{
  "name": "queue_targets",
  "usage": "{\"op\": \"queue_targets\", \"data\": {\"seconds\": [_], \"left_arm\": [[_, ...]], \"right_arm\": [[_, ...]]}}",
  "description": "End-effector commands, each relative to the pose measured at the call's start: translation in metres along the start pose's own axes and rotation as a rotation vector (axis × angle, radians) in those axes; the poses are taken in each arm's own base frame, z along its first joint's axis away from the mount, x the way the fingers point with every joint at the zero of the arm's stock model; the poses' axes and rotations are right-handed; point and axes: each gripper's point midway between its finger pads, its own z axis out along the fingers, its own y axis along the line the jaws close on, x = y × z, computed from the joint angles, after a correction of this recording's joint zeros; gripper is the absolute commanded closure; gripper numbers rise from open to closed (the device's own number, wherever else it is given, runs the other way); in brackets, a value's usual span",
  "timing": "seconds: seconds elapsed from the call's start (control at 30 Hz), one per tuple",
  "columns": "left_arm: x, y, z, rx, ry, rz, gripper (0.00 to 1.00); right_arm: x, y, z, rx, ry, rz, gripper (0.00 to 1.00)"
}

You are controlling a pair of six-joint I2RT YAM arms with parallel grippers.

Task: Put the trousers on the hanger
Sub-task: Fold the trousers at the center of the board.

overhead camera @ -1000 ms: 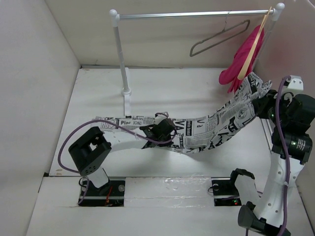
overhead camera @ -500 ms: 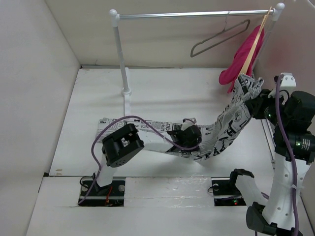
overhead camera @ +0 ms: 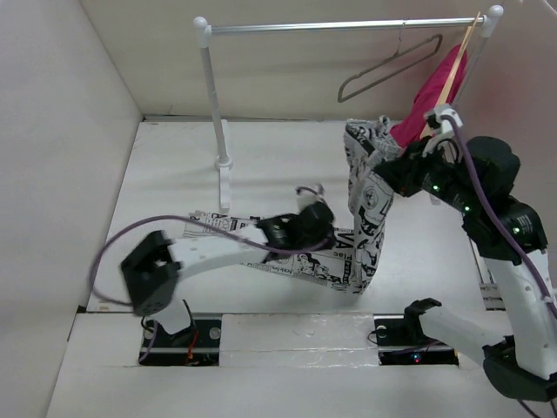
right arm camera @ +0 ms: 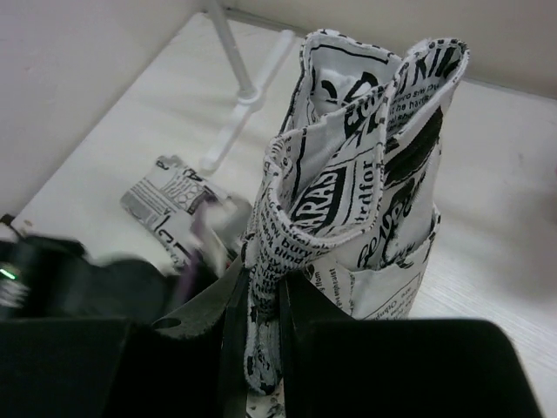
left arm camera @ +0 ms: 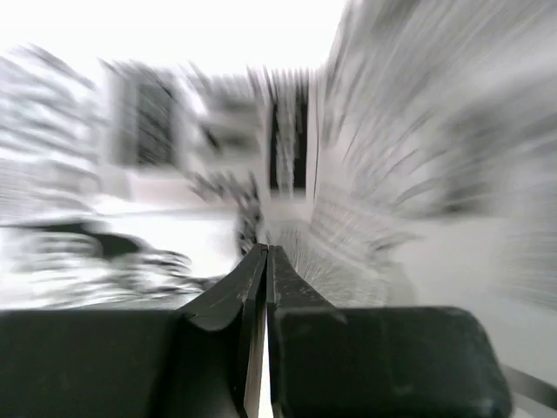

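**Newsprint trousers raised below the rail, wire hanger apart from them**

The right gripper (overhead camera: 387,171) is clamped on a bunched end of the trousers (overhead camera: 364,196) and holds it upright in the air below the right half of the rail (overhead camera: 339,27), close to the pink garment (overhead camera: 426,109). From there the cloth drops to the table (overhead camera: 174,174) and trails left toward the foot of the rail's left post. The left gripper (overhead camera: 306,225), its fingers pressed together, is in the air over that flat stretch in front of the rail. Its blurred wrist view does not show whether any cloth is pinched. The hanger (overhead camera: 387,70) hangs by its hook near the rail's right end, beside the wooden hanger (overhead camera: 452,74), clear of the trousers.
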Motion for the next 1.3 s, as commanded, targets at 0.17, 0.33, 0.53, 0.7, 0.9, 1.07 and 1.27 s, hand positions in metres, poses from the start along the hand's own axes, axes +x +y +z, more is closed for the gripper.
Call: {"op": "queue_targets", "data": {"seconds": [0.17,0.33,0.53,0.7,0.9,1.07,1.27], "left_arm": [[-0.196,0.131,-0.223,-0.183,-0.684,-0.267,1.0],[-0.257,0.167,-0.329,-0.263,-0.95,-0.317,1.0],[-0.284,0.142,-0.389,-0.241,-1.078,-0.333,1.0],[-0.271,0.162,-0.39,-0.319,-1.077,-0.362,0.97],[-0.247,0.195,-0.339,-0.395,-0.983,-0.358,0.81],[-0.213,0.235,-0.232,-0.436,-0.76,-0.326,0.76],[-0.175,0.29,-0.141,-0.579,-0.541,-0.328,0.76]], "right_arm": [[-0.034,0.087,0.079,-0.123,-0.152,-0.005,1.0],[0.013,0.162,0.183,-0.239,-0.059,-0.013,1.0],[0.102,0.266,0.292,-0.399,0.076,-0.019,0.77],[0.177,0.315,0.301,-0.603,0.288,0.011,0.34],[0.179,0.261,0.251,-0.585,0.31,-0.019,0.34],[0.236,0.195,0.189,-0.47,0.436,-0.082,0.78],[0.29,0.135,0.125,-0.335,0.532,-0.093,1.0]]}}
